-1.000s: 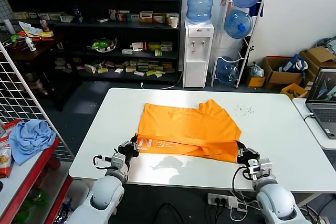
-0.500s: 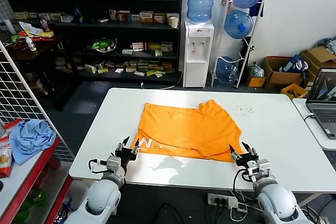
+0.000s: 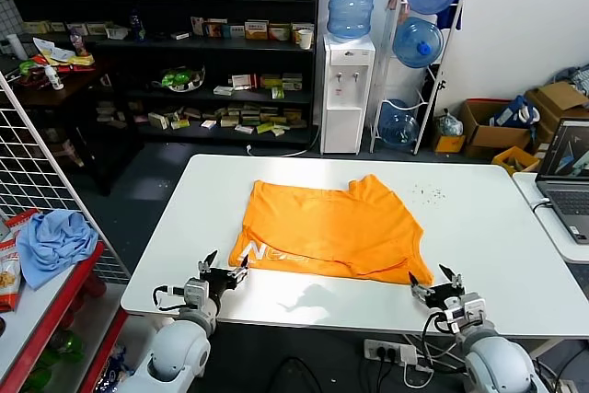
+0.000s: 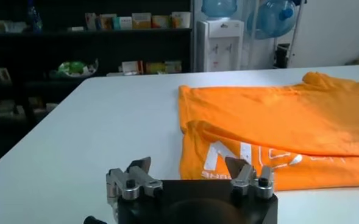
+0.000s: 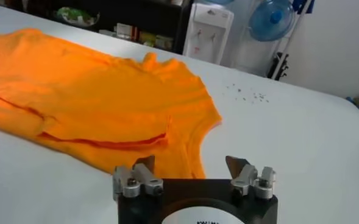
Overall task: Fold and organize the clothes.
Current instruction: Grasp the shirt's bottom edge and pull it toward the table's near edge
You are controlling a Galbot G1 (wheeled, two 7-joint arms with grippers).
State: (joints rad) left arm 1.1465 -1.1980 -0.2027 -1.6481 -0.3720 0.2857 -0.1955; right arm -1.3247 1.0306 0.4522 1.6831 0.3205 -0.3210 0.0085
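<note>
**Both grippers backed off, T-shirt left folded on the table**

Pulled back toward the near table edge since a second ago, when both gripped the shirt's near hem; shirt now released and lying flat.

Nearest, two grippers: left gripper (image 3: 224, 271) at the near left edge of the white table (image 3: 479, 227), right gripper (image 3: 436, 282) at the near right edge. Fingers on each spread wide, holding nothing. Seen up close from the wrists too: left gripper (image 4: 190, 172), right gripper (image 5: 194, 167), each with two fingertips apart and the shirt's edge and bare table between them.

Just beyond, one orange T-shirt (image 3: 331, 227), far part folded over toward the near side, white lettering (image 3: 259, 252) showing on the layer beneath at the left. Left fingers either side of that lettered corner, not touching; right fingers either side of the near right corner, also apart. Lettering partly creased and cut off, unreadable (image 4: 246, 159).

Farther out: one water dispenser (image 3: 348, 89) with one bottle on top, three more bottles on a rack (image 3: 423, 52). One laptop (image 3: 566, 172), cut off at the right edge. One light blue cloth (image 3: 53, 241) at the left.
</note>
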